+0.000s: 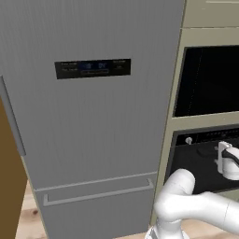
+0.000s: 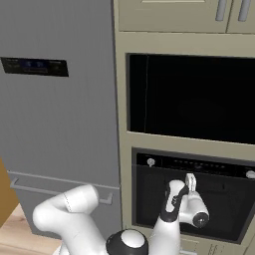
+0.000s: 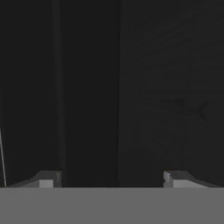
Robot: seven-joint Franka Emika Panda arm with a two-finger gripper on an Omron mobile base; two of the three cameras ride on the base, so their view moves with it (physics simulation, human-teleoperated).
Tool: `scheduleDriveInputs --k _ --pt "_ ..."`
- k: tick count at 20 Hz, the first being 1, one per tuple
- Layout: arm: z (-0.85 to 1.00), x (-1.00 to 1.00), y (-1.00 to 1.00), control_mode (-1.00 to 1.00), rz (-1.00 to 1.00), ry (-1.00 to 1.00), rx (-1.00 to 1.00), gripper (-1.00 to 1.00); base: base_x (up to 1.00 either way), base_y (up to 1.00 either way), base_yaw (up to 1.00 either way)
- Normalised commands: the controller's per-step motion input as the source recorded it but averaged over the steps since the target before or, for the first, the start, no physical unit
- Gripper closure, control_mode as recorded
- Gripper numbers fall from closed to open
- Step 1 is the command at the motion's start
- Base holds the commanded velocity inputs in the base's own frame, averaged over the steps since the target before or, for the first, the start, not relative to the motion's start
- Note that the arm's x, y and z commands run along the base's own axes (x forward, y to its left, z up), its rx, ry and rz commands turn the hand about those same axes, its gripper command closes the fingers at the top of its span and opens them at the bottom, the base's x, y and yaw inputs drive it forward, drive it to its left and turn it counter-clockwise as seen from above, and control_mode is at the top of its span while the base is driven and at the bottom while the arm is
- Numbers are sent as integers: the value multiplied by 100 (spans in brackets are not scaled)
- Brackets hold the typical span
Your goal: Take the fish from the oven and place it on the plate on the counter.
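The oven [image 2: 219, 199] is a black unit in beige cabinetry with its door shut and a round knob [image 2: 151, 162] on the control strip. My gripper [image 2: 190, 180] is pressed close to the upper part of the oven [image 1: 196, 161] door, just under the strip. In the hand view the gripper [image 3: 111, 177] stands open, its fingertips [image 3: 47, 178] wide apart over the dark door, with a long dark bar [image 3: 87, 87] running between them. A faint fish-like shape [image 3: 189, 108] shows dimly in the dark door. The plate and the counter are out of view.
A tall grey fridge [image 1: 93, 121] stands left of the oven, with a drawer handle [image 1: 98, 193] low down. A black-windowed unit [image 2: 194, 94] sits above the oven. A brown side panel [image 1: 9, 186] stands at far left over a wooden floor.
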Motion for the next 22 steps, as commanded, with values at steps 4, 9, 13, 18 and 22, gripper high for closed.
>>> scheduleDriveInputs --k 4,9,13,18,22 --pt "0 0 0 -100 0 0 0 100 0 0 0" --pt "-37 -18 -16 -100 0 1 0 100 0 0 0" --pt "-70 -47 -31 -100 0 10 -1 100 0 0 0" --pt "-72 -55 -33 -100 0 16 -3 100 0 0 0" --pt "-72 -57 -33 -100 0 19 -5 100 0 0 0"
